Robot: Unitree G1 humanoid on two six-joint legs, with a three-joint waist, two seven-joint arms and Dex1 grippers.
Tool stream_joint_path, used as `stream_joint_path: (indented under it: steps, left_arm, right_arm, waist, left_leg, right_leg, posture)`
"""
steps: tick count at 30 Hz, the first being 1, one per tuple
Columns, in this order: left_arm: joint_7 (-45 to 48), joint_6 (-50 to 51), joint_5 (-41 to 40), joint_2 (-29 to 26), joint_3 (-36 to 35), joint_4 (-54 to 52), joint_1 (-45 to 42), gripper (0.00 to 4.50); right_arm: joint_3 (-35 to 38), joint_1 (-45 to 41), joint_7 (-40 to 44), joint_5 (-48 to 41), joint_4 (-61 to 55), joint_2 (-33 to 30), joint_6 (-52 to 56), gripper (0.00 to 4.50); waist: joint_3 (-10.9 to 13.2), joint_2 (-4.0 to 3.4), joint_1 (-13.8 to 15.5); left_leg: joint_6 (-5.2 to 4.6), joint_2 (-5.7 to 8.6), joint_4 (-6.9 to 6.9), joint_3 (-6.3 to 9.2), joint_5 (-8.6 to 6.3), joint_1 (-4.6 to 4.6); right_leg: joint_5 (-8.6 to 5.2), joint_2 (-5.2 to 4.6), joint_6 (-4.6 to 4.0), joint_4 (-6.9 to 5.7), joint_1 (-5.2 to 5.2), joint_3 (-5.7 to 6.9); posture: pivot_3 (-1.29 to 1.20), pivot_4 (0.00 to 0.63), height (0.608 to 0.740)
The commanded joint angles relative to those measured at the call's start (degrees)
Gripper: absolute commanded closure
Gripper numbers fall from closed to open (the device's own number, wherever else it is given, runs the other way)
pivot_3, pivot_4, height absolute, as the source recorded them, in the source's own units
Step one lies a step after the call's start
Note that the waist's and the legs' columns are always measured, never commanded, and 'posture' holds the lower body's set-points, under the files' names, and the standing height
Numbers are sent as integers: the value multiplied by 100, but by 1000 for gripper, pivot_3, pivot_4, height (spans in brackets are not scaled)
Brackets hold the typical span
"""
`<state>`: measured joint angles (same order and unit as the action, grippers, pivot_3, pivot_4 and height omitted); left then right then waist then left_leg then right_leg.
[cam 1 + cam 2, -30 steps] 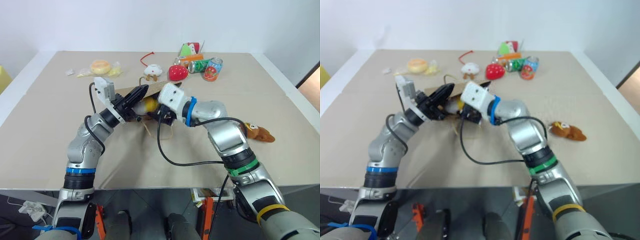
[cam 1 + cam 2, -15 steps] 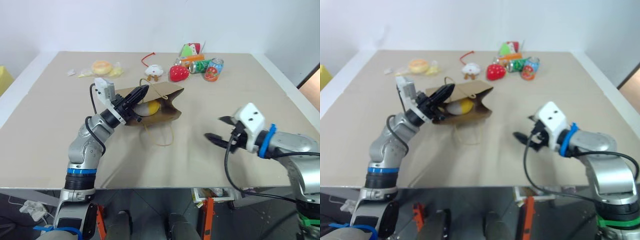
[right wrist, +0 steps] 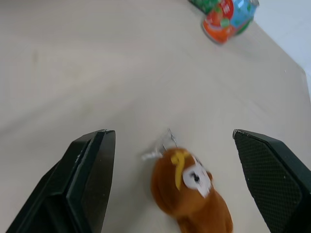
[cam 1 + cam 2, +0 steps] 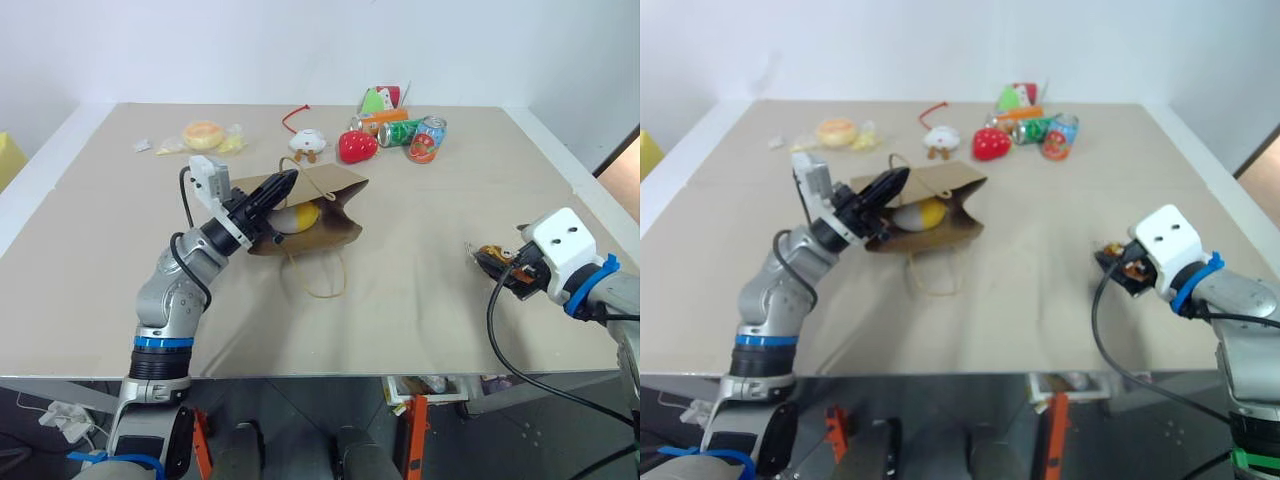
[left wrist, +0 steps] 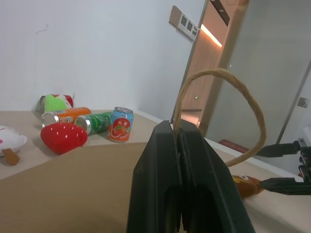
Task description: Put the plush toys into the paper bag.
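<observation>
Right wrist view: my right claw (image 3: 172,160) stands wide open and empty, fingers either side of the small brown plush animal with a pale face (image 3: 190,196), lying on the beige desk (image 3: 97,63). My left claw (image 4: 281,186) is clamped on a twisted-paper handle (image 5: 221,97) of the plain brown kraft paper bag (image 4: 325,215). The egg-shaped white-and-yellow plush toy (image 4: 297,217) lies inside its mouth.
</observation>
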<state>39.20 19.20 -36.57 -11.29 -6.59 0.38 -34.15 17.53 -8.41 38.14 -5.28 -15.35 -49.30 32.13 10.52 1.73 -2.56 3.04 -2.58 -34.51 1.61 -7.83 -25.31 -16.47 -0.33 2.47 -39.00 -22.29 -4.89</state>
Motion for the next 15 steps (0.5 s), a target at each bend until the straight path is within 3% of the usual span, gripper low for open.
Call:
stream_joint_path:
  steps: [1,15]
  left_arm:
    - [41,-69,-34,-3,-29,-118,-128,4500]
    - [10,-95,-33,26,-33,-139,-111,4500]
  right_arm:
    - [-185,57,-240,474,430,-240,-425,308]
    - [-1020,-498,-566,1239,1156,-220,-838,308]
  waist:
    - [0,0,-1]
    - [0,0,-6]
  left_leg:
    - [0,0,0,0,0,1]
    - [4,0,1,-2,2,2]
  right_leg:
    - [0,0,0,0,0,0]
    - [1,0,1,0,1,-3]
  posture:
    - [0,150,740]
    - [0,150,740]
